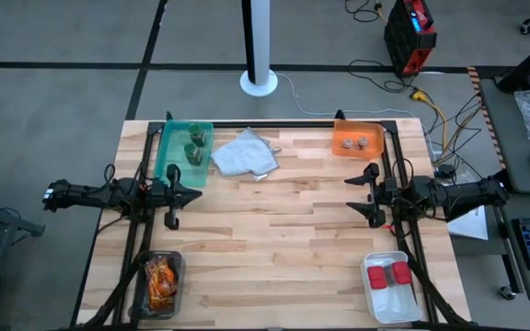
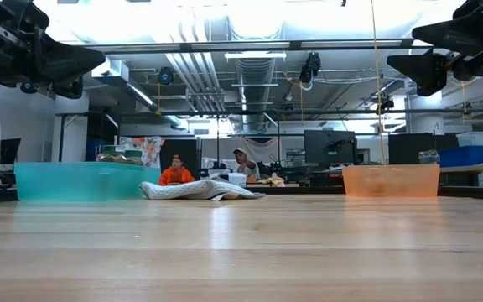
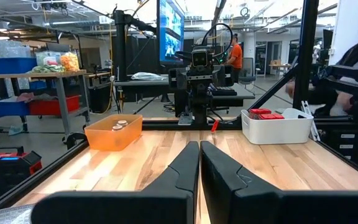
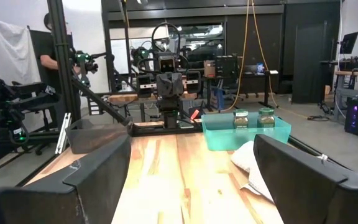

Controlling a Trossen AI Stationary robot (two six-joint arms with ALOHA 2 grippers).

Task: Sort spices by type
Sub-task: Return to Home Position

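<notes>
Jaws together on the left gripper, wide apart on the right gripper, both empty at mid-table. I'm reading this as homing; next I'm just parking. I'm counting two sure green-capped jars in teal tray, two grey jars in orange tray, two red containers in white tray, packets heaped uncountably in grey bin

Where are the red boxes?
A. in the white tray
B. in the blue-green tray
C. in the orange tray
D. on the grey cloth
A: seen from above, the two red boxes lie side by side inside the white tray, on the right arm's side of the table.
</notes>
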